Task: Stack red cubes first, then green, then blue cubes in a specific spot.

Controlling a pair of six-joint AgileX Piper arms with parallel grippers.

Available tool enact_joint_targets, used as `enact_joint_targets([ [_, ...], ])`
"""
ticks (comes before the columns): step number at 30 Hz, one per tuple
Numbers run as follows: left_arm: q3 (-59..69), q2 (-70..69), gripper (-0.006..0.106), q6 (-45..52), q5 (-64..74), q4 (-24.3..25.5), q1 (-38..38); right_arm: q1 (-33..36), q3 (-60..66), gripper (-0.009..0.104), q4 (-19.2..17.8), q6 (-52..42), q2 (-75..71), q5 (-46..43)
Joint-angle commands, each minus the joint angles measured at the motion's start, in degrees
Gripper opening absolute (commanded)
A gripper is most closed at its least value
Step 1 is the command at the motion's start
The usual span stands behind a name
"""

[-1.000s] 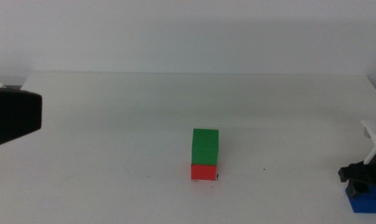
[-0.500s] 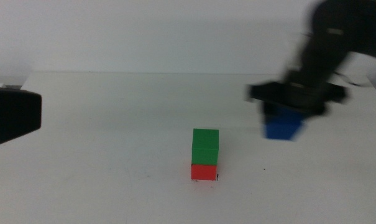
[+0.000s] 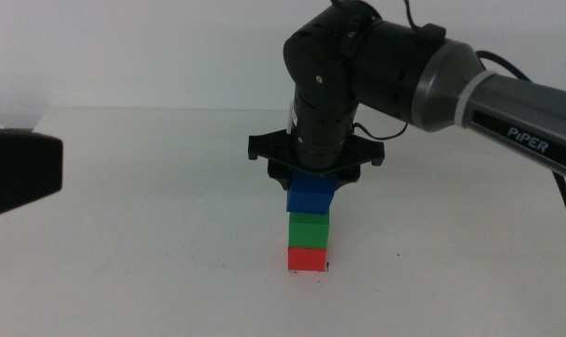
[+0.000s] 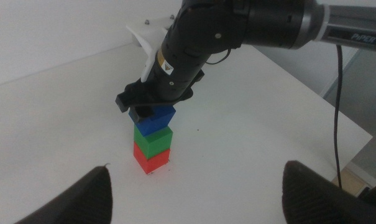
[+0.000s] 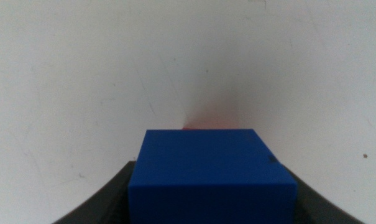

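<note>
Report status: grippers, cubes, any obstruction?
Right gripper shut on blue cube, over the stack. Green cube sits on red cube. Left gripper open, waiting off to the side. Nothing in the way.

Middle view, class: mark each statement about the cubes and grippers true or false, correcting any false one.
1. The green cube sits on the red cube. True.
2. The right gripper holds the blue cube. True.
3. The blue cube lies on the table beside the stack. False: it is at the top of the stack, on or just above the green cube.
4. The left gripper holds a cube. False: it is open and holds nothing.
</note>
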Motion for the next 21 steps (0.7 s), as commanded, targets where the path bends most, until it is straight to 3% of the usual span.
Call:
enact_joint_targets([
  [1, 0.15, -0.09, 0.094, 0.08, -0.82, 0.28, 0.05, 0.07, -0.59, 0.008, -0.71, 0.56, 0.10, 0.60],
  [5, 0.15, -0.09, 0.094, 0.08, -0.82, 0.28, 0.05, 0.07, -0.59, 0.008, -0.83, 0.56, 0.08, 0.60],
  [7, 0.15, -0.09, 0.094, 0.08, -0.82, 0.28, 0.05, 0.07, -0.59, 0.015, -0.83, -0.53, 0.08, 0.60],
  [8, 0.15, -0.09, 0.094, 0.08, -0.82, 0.28, 0.05, 0.07, -0.59, 0.023, -0.83, -0.53, 0.08, 0.60],
  [9, 0.15, -0.09, 0.094, 0.08, -0.82, 0.28, 0.05, 0.07, -0.59, 0.051, -0.67, -0.95, 0.08, 0.60],
  [13, 0.15, -0.09, 0.094, 0.08, -0.82, 0.28, 0.05, 0.07, -0.59, 0.077, -0.67, -2.72, 0.08, 0.60],
  [16, 0.15, -0.09, 0.094, 0.21, -0.80, 0.28, 0.05, -0.05, -0.59, 0.087, -0.23, -4.52, -1.00, 0.60],
  [21, 0.15, -0.09, 0.094, 0.21, -0.80, 0.28, 0.05, -0.76, -0.59, 0.088, -0.22, -7.52, -8.28, 0.60],
])
